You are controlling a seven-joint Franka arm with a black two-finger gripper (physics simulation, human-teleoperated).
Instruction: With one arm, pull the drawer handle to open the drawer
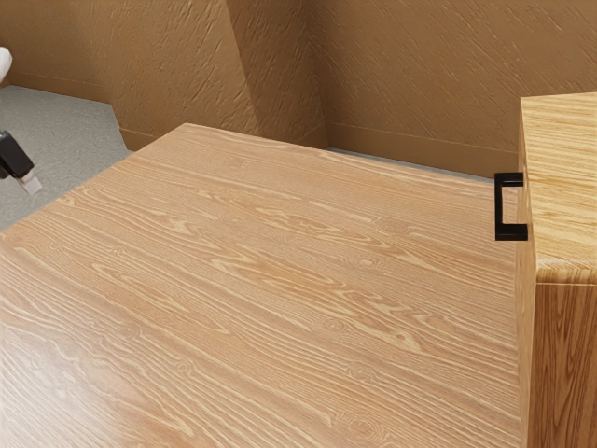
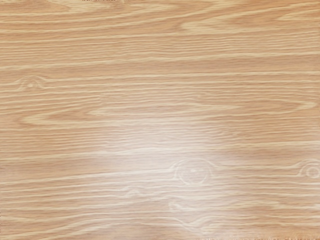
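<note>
Hovering pincer, well apart from handle

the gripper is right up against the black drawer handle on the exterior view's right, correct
No. The gripper is not at the handle: the exterior view shows it at its far left edge, with the wooden table top stretching between them. The black drawer handle is on that view's right, as you say.

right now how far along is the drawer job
Done: nothing; the handle is untouched and nothing looks pulled out of the cabinet. In hand: the tool hangs at the exterior view's left edge, across the table from it. Left: reach, grasp, pull.
</note>
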